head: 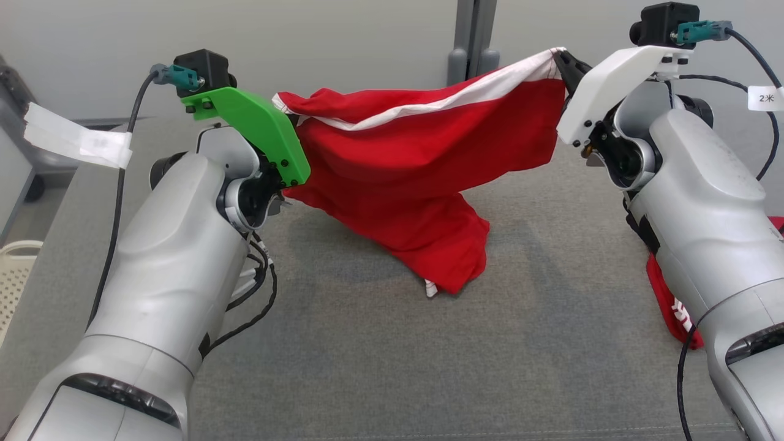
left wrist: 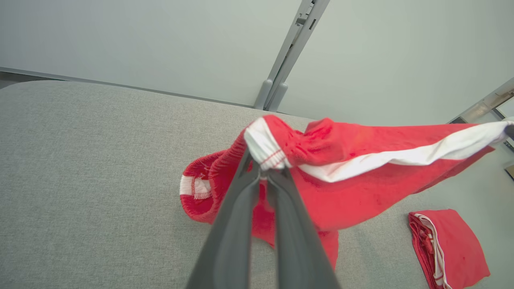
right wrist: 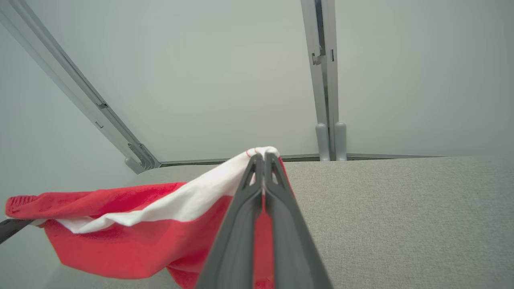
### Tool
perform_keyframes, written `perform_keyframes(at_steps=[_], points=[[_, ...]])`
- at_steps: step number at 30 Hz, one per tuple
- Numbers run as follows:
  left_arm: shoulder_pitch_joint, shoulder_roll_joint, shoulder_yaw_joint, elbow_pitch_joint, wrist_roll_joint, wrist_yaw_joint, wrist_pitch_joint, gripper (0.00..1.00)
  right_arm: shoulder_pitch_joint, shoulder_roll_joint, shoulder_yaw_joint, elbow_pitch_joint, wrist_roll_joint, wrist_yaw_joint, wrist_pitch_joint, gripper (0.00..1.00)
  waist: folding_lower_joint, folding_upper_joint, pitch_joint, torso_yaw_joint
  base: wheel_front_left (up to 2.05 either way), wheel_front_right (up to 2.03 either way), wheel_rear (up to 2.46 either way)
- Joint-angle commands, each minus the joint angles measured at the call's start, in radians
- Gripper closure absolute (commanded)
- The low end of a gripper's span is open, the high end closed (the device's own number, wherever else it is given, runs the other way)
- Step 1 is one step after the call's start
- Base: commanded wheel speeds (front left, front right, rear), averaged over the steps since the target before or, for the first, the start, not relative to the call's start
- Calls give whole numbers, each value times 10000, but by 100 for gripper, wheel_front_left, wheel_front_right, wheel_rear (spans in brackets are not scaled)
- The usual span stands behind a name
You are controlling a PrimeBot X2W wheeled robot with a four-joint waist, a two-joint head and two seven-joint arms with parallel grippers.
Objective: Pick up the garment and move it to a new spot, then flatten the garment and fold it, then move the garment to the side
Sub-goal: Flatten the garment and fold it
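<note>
Garment (head: 398, 165) gripped by left end effector (left wrist: 263, 170) and right end effector (right wrist: 263, 157), folded cloth (left wrist: 455, 241) nearby.

A grey fabric-covered table (head: 367, 367) carried a folded red cloth (left wrist: 449, 245) near its right edge; the lower end of a red garment (head: 398, 171) touched its middle.

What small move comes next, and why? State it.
Probably raise both arms together to carry it up and away: the left gripper and right gripper are each shut on an end of the red garment, which hangs stretched between them, its bottom touching the grey table.
</note>
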Motion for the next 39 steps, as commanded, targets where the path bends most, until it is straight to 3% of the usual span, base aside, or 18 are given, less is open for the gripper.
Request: perform_keyframes(at_steps=[1,8,16,23,33,39], points=[[91,100,-26,-46,94,182,67,100,110,-51,75,-175,112,-1,-140,100,0,-1,-557,-515,0,0,0],[-50,174,411,-477,-288,798,-46,100,-184,-163,161,-882,468,-1,-1103,100,0,-1,-696,-905,0,0,0],[-525,211,1273,-988,-758,1261,-854,100,-917,-101,325,-868,308,-1,-1988,100,0,-1,-603,-1176,0,0,0],[-600,-17,1676,-1120,-1262,1480,-766,100,-1247,138,612,-334,257,-1,-1853,100,0,-1,-329,-1198,0,0,0],[-1580,-268,2305,-1570,-2003,1964,-1392,100,-2765,490,891,414,-15,-1,-1938,100,0,-1,2008,-1130,0,0,0],[-2752,-328,2734,-1966,-2262,1673,-2683,100,-4421,409,286,1182,-515,-1,-3229,100,0,-1,3413,-1030,0,0,0]])
